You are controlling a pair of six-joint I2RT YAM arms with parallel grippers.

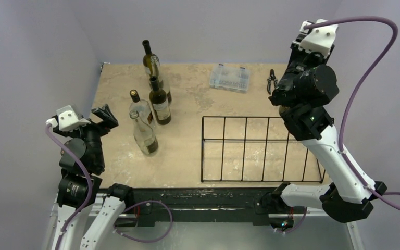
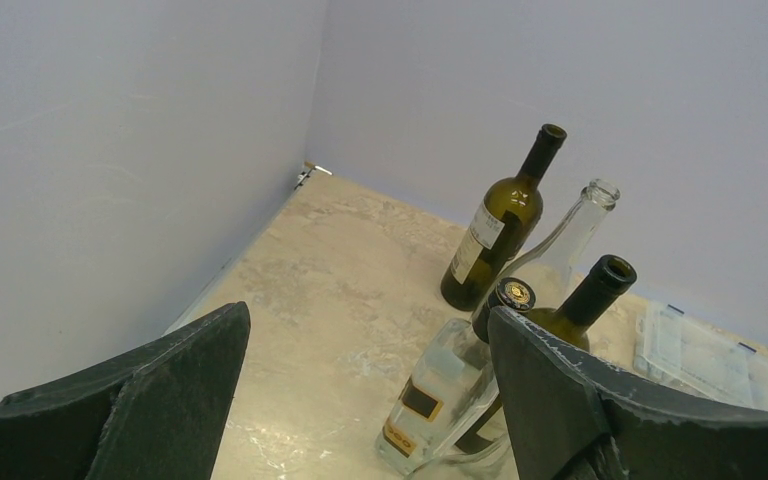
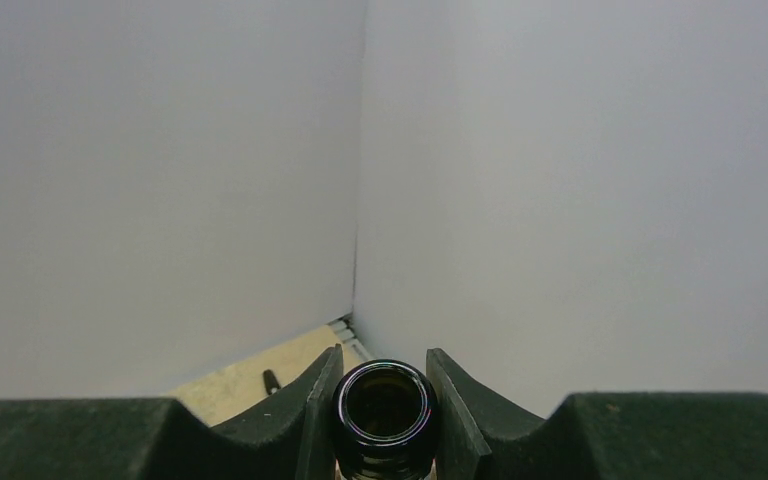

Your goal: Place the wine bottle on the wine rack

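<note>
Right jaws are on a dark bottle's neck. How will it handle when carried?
Probably slippery: the right gripper pinches the wine bottle only at its smooth glass neck, so it may pivot or slide. Uncorked mouth, so perhaps empty and light. Being glass, it could chip against the wire wine rack.

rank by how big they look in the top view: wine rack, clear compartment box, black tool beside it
1. wine rack, largest by far
2. clear compartment box
3. black tool, smallest
Box and tool sit farther back than the rack, but the gaps are too wide for that to matter.
</note>
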